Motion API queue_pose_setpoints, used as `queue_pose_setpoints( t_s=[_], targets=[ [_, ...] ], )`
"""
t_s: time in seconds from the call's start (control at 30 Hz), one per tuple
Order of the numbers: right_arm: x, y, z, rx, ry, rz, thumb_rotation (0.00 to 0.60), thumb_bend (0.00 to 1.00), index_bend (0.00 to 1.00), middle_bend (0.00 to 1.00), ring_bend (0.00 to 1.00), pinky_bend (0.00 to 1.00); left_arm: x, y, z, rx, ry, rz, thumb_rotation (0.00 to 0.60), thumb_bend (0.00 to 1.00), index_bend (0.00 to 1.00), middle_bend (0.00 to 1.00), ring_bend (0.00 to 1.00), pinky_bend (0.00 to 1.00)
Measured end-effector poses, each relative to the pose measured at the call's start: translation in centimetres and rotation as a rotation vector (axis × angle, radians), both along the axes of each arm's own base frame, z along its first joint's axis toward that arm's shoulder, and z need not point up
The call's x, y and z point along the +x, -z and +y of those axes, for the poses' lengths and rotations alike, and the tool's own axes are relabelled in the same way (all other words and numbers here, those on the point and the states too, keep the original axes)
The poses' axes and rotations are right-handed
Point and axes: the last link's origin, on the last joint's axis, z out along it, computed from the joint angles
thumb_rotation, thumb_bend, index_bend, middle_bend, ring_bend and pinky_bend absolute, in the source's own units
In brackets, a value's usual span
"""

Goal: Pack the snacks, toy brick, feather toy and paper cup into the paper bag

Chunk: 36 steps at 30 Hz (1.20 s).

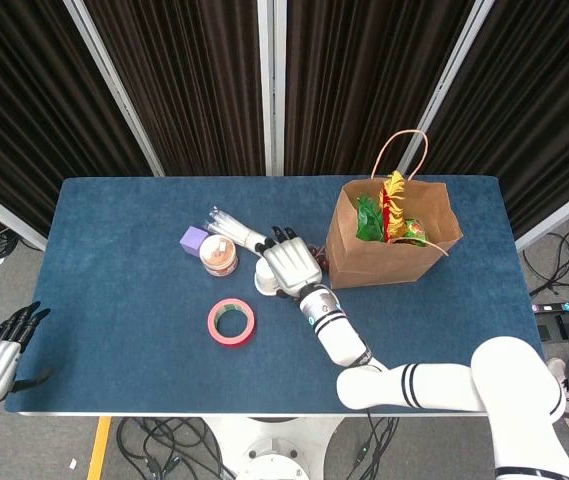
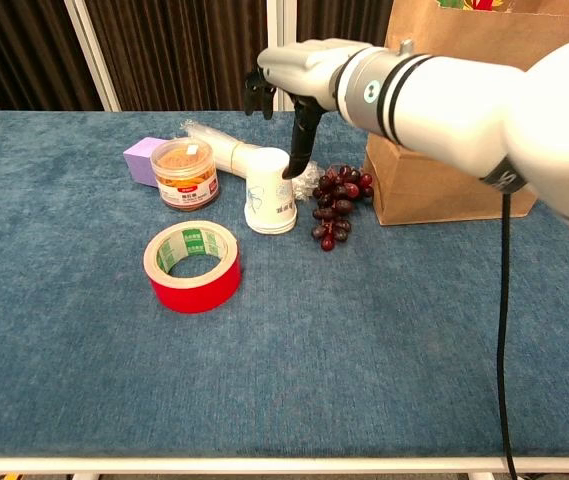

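Now I am holding my right hand over the upturned paper cup on the worktop, fingers spread, gripping nothing; no fingertip is touching the cup beside the grapes.
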Motion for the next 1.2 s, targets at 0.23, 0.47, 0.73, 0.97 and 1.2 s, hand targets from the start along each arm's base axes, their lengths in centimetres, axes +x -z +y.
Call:
queue_pose_setpoints(
  t_s=[0.23, 0.47, 0.73, 0.97, 1.2],
  targets=[
    [0.2, 2.3, -0.7, 0.023, 0.025, -0.002, 0.6, 0.0, 0.22, 0.2, 0.03, 0.08, -0.4, -0.1, -0.1, -0.006, -0.009, 0.005, 0.6, 0.26, 0.14, 0.09, 0.02, 0.17],
    [0.1, 3.3, -1.4, 0.009, 0.04, 0.018, 0.6, 0.0, 0.22, 0.2, 0.03, 0.08, -1.0, -0.3, -0.2, -0.007, -0.025, 0.007, 0.6, 0.26, 0.14, 0.09, 0.02, 0.17],
    [-0.4, 4.7, -1.8, 0.018, 0.077, 0.085, 0.6, 0.0, 0.22, 0.23, 0.06, 0.1, -1.5, -0.5, -0.2, -0.004, -0.036, 0.002, 0.6, 0.26, 0.14, 0.09, 0.02, 0.17],
    [-0.2, 5.4, -1.7, 0.021, 0.069, 0.098, 0.6, 0.0, 0.22, 0.28, 0.11, 0.16, -1.5, -0.4, -0.1, -0.006, -0.031, 0.0, 0.6, 0.27, 0.14, 0.09, 0.02, 0.17],
    [-0.3, 5.5, -1.6, 0.002, 0.061, 0.106, 0.6, 0.0, 0.31, 0.37, 0.22, 0.26, -1.6, -0.5, -0.2, -0.003, -0.035, -0.002, 0.6, 0.26, 0.14, 0.09, 0.02, 0.17]
  ],
)
